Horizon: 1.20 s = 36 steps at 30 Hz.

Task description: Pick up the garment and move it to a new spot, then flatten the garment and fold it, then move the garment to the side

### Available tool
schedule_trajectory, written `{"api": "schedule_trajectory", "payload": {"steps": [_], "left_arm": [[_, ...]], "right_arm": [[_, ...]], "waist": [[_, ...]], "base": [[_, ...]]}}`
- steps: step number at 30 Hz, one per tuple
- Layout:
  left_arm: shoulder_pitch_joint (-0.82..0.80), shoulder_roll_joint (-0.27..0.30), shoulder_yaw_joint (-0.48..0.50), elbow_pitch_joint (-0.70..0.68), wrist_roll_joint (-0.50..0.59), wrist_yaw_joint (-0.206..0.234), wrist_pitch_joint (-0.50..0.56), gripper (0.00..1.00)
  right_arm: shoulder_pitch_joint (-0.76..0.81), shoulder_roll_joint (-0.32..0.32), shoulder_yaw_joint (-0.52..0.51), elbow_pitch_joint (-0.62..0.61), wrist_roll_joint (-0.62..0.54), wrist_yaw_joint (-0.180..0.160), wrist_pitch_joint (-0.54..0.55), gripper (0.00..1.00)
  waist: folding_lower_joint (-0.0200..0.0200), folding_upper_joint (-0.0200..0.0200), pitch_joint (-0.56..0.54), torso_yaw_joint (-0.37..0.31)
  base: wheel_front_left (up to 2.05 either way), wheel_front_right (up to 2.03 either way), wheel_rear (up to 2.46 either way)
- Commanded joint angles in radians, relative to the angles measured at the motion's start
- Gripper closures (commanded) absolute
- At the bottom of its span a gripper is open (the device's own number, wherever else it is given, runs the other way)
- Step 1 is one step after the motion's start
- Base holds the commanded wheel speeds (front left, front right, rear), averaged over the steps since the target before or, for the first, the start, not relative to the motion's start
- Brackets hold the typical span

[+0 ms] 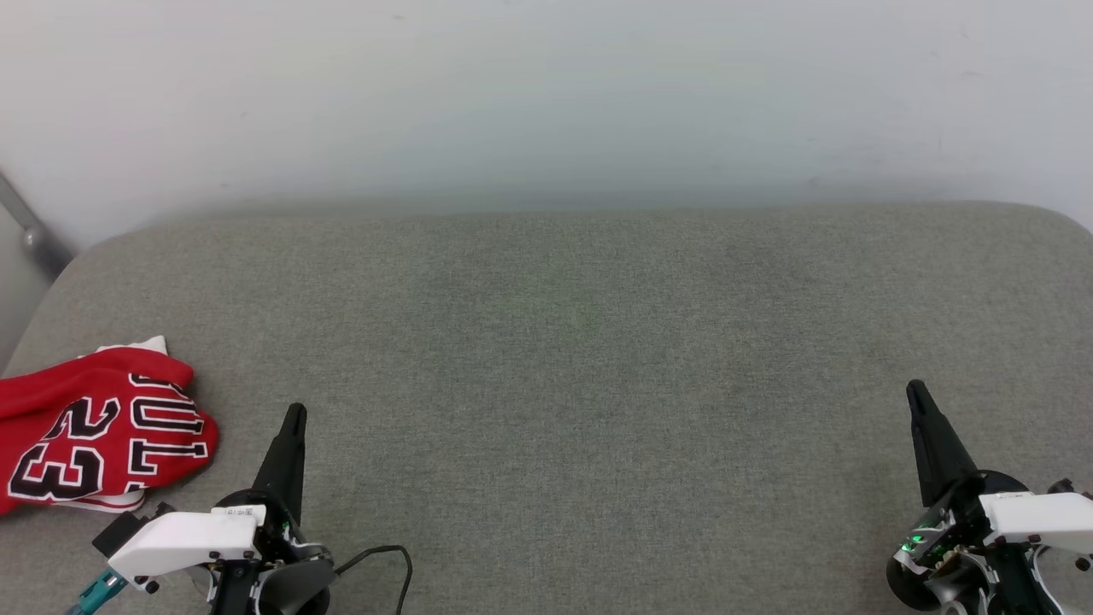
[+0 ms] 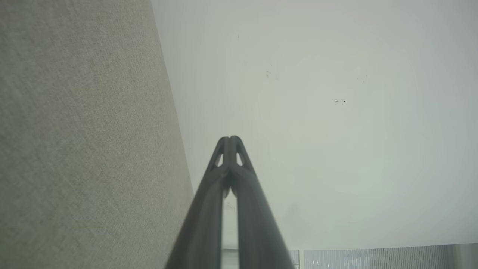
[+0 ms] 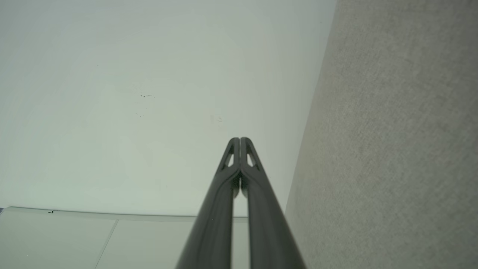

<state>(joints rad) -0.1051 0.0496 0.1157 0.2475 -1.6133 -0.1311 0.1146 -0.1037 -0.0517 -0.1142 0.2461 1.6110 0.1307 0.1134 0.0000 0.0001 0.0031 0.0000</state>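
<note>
Both the left gripper (image 1: 293, 420) and right gripper (image 1: 917, 395) are pressed together, holding nothing. Meanwhile the garment (image 1: 102, 427) lies bunched just left of the left one, far from the right. Soft, light and floppy I reckon, so pinch its near red edge.

The garment (image 1: 98, 431) is red with black, white-outlined "23" and lettering; the cushion (image 1: 564, 359) is grey-green weave; the wall (image 1: 546, 94) is white.

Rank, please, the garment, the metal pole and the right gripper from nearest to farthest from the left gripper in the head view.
1. The garment, just left of the left gripper.
2. The metal pole, far-left corner.
3. The right gripper, far right.
</note>
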Motion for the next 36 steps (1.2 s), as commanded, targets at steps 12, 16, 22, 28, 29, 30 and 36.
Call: {"api": "schedule_trajectory", "payload": {"steps": [12, 16, 22, 28, 29, 30, 36], "left_arm": [[-0.007, -0.002, 0.002, -0.003, 0.001, -0.003, 0.002, 1.00], [-0.007, -0.002, 0.002, -0.003, 0.001, -0.003, 0.002, 1.00], [-0.007, -0.002, 0.002, -0.003, 0.001, -0.003, 0.002, 1.00], [-0.007, -0.002, 0.002, -0.003, 0.001, -0.003, 0.002, 1.00], [-0.007, -0.002, 0.002, -0.003, 0.001, -0.003, 0.002, 1.00], [-0.007, -0.002, 0.002, -0.003, 0.001, -0.003, 0.002, 1.00], [0.008, -0.001, -0.015, 0.003, 0.004, 0.000, -0.011, 0.00]], "right_arm": [[-0.012, 0.005, 0.001, 0.001, 0.004, 0.000, -0.002, 1.00], [-0.012, 0.005, 0.001, 0.001, 0.004, 0.000, -0.002, 1.00], [-0.012, 0.005, 0.001, 0.001, 0.004, 0.000, -0.002, 1.00], [-0.012, 0.005, 0.001, 0.001, 0.004, 0.000, -0.002, 1.00], [-0.012, 0.005, 0.001, 0.001, 0.004, 0.000, -0.002, 1.00], [-0.012, 0.005, 0.001, 0.001, 0.004, 0.000, -0.002, 1.00], [0.011, 0.000, 0.008, 0.003, -0.009, 0.000, -0.010, 0.00]], "waist": [[0.0000, -0.0001, 0.000, 0.000], [0.0000, -0.0001, 0.000, 0.000], [0.0000, -0.0001, 0.000, 0.000], [0.0000, -0.0001, 0.000, 0.000], [0.0000, -0.0001, 0.000, 0.000], [0.0000, -0.0001, 0.000, 0.000], [0.0000, -0.0001, 0.000, 0.000]], "base": [[0.00, 0.00, 0.00], [0.00, 0.00, 0.00], [0.00, 0.00, 0.00], [0.00, 0.00, 0.00], [0.00, 0.00, 0.00], [0.00, 0.00, 0.00], [0.00, 0.00, 0.00]]}}
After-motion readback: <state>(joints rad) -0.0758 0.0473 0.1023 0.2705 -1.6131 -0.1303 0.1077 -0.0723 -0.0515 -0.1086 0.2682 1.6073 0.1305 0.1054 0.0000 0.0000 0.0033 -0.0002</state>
